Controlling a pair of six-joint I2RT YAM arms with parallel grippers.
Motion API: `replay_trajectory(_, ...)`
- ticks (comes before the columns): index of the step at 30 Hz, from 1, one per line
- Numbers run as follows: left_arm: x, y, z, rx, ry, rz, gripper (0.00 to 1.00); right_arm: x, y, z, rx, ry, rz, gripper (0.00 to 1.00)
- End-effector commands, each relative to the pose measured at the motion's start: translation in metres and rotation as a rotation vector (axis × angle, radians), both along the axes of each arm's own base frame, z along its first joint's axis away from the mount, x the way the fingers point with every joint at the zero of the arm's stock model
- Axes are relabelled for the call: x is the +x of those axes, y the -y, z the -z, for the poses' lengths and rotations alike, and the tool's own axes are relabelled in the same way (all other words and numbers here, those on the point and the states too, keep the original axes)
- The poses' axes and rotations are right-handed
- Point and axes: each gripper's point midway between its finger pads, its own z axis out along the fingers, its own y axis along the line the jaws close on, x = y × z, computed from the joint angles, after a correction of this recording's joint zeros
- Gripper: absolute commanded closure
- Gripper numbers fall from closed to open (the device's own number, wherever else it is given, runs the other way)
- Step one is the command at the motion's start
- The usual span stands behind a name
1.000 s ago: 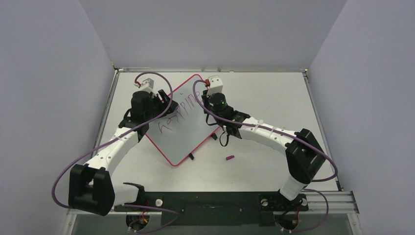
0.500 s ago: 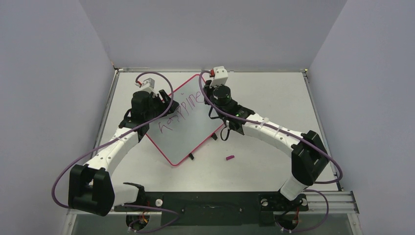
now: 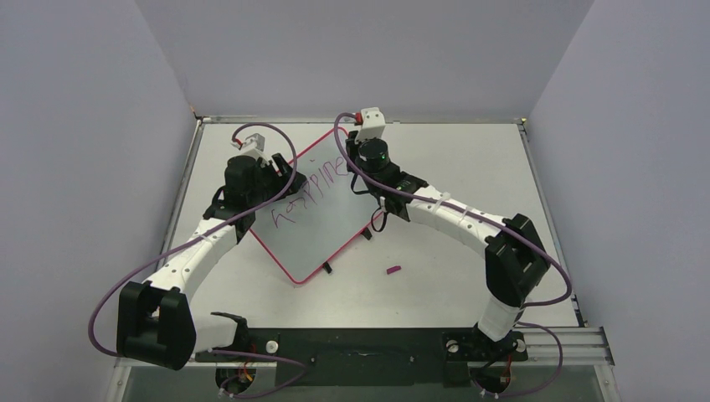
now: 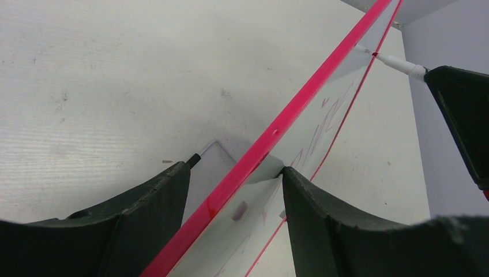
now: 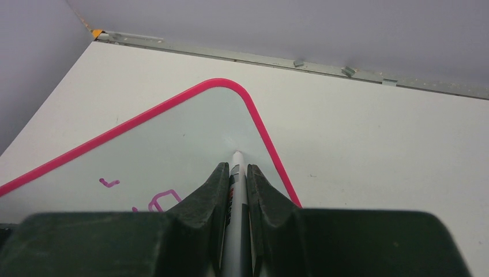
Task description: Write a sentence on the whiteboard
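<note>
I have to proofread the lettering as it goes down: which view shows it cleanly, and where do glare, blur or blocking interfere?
Top external: even light, no glare; the sentence is small but readable on the whiteboard. Left wrist: board nearly edge-on, strokes stretched and faint in its gloss. Right wrist: the right end effector, dark and close around the marker, hides most letters.

**The tally**

Two arms, each with one claw: left claw [image 4: 235, 171], right claw [image 5: 237, 168]. One whiteboard [image 3: 314, 234] at centre frame, carrying one line of the sentence [image 3: 306, 194]. One marker [image 5: 237, 184]. Two black clips [image 3: 327, 268] on the board's lower-right edge. One small magenta piece [image 3: 393, 270] on the tabletop [image 3: 469, 167], right of centre.
</note>
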Motion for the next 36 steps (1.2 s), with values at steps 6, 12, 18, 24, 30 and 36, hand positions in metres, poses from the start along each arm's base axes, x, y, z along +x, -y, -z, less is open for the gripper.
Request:
replay_trajectory(6,-0.005,0.008,0.010,0.049,0.021,0.051,0.54,0.007,-0.010,-0.012,0.039,0.016,-0.022,1.00)
replay_trajectory(12,-0.005,0.009,0.010,0.048,0.022,0.053,0.54,0.000,-0.018,-0.008,0.068,0.001,-0.061,1.00)
replay_trajectory(18,-0.005,0.009,0.009,0.047,0.023,0.054,0.54,-0.006,-0.022,0.002,0.065,-0.017,-0.076,1.00)
replay_trajectory(24,-0.006,0.008,0.009,0.050,0.025,0.051,0.54,-0.010,-0.018,0.014,0.058,-0.036,-0.069,1.00)
replay_trajectory(30,-0.005,0.008,0.009,0.051,0.023,0.049,0.54,-0.016,-0.011,0.025,0.057,-0.054,-0.059,1.00)
replay_trajectory(36,-0.005,0.008,0.010,0.051,0.023,0.049,0.53,-0.017,-0.003,0.029,0.048,-0.060,-0.033,1.00)
